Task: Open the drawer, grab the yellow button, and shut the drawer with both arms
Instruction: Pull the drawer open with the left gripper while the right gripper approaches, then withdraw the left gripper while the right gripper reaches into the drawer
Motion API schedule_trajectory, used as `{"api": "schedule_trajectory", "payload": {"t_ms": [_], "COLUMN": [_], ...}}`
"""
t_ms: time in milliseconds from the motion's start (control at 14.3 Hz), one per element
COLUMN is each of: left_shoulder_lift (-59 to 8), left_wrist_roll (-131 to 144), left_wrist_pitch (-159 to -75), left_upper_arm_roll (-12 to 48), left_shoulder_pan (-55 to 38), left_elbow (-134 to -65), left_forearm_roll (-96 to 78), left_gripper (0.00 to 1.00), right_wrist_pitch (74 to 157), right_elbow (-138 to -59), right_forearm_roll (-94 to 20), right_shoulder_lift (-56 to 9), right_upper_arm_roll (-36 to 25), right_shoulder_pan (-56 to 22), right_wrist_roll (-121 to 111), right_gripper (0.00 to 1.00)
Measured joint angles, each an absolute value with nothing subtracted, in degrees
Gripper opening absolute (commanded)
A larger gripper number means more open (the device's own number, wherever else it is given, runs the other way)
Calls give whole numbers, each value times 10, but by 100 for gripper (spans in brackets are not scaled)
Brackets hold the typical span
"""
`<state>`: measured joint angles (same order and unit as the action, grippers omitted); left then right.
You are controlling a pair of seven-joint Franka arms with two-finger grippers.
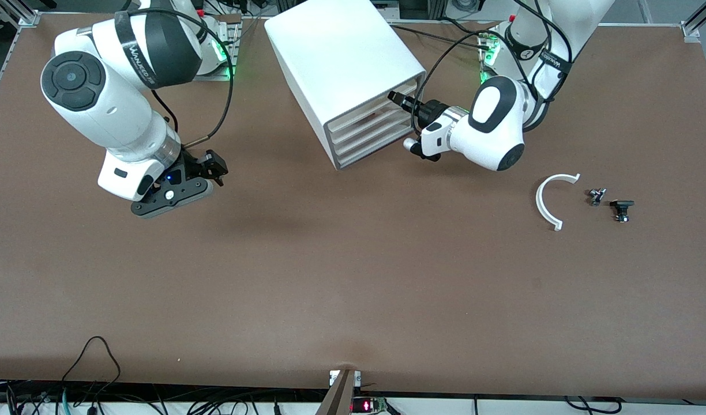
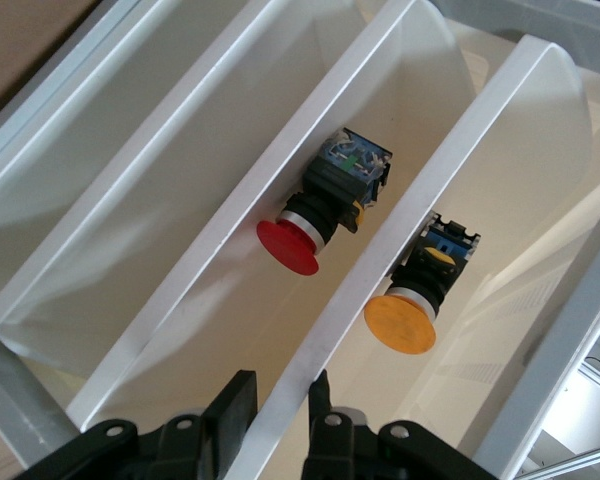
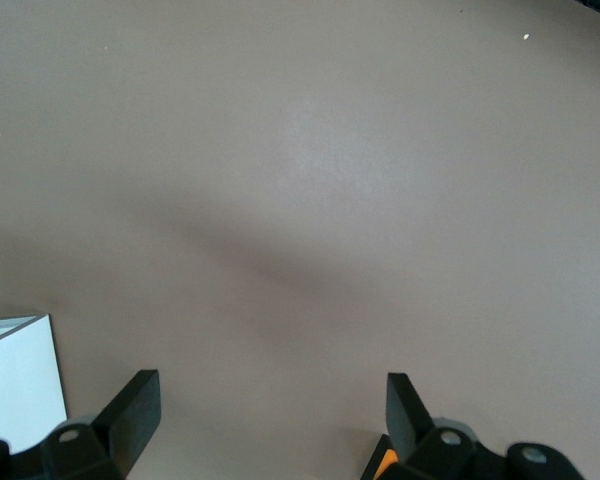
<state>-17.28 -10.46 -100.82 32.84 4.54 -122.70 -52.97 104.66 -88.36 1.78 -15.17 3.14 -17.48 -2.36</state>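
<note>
You're looking at a big brown table (image 1: 353, 276) with a matte top that pretty much fills the front view, with soft shadows across its middle. Along the edge nearest the front camera there's a tangle of black cables (image 1: 93, 357) hanging off, plus a small metal bracket (image 1: 344, 377) at mid-edge with a red-lit device (image 1: 367, 405) just below it. At the corners along the bases' edge you can spot aluminium frame rails (image 1: 696, 23).

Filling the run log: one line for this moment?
left gripper: astride drawer front edge | orange button: inside | right gripper: open, waiting over table
</note>
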Motion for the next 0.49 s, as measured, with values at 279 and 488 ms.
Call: {"api": "schedule_trajectory", "payload": {"t_ms": [279,488], "left_shoulder_lift": [-171,-172], "left_wrist_roll": [-150,-154], "left_wrist_pitch": [-1003,-1004], "left_upper_arm_roll": [242,206], "left_shoulder_pan": [48,57], "left_elbow": [-1210,-1181], "left_forearm_roll": [-509,-494], "left_gripper": [0,0], "right_wrist_pitch": [1063,1081], "right_elbow": [-883,-875], "right_forearm_roll": [19,26], "right_shoulder_lift": [-163,-173], "right_upper_arm_roll": [36,39], "right_shoulder_pan": [-197,-245], "right_wrist_roll": [-26,-31], "right_gripper": [100,100]}}
